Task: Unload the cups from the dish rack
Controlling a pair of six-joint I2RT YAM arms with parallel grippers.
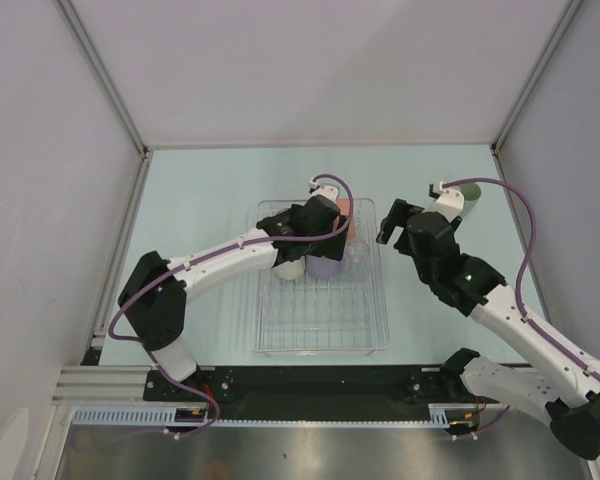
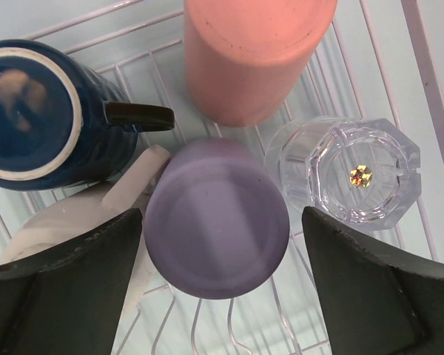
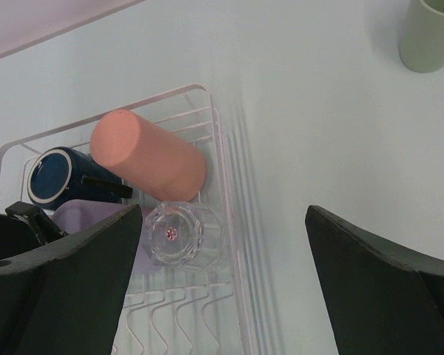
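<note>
The clear dish rack [image 1: 320,335] sits mid-table. At its far end stand an upside-down lavender tumbler [image 2: 216,218], a dark blue handled mug [image 2: 29,115], a salmon tumbler [image 2: 251,55], a clear glass [image 2: 351,174] and a cream-white mug [image 2: 74,214]. My left gripper [image 2: 222,248] is open above the lavender tumbler [image 1: 325,266], one finger on each side, not touching it. My right gripper [image 3: 223,222] is open and empty over the rack's right rim [image 3: 222,148], beside the glass [image 3: 176,233]. A sage green tumbler [image 1: 470,197] stands on the table outside the rack.
The rack's near half shows only bare wire grid [image 1: 315,310]. White walls with metal posts [image 1: 145,150] enclose the table on three sides. The green tumbler [image 3: 429,33] is a little beyond and to the right of the right gripper.
</note>
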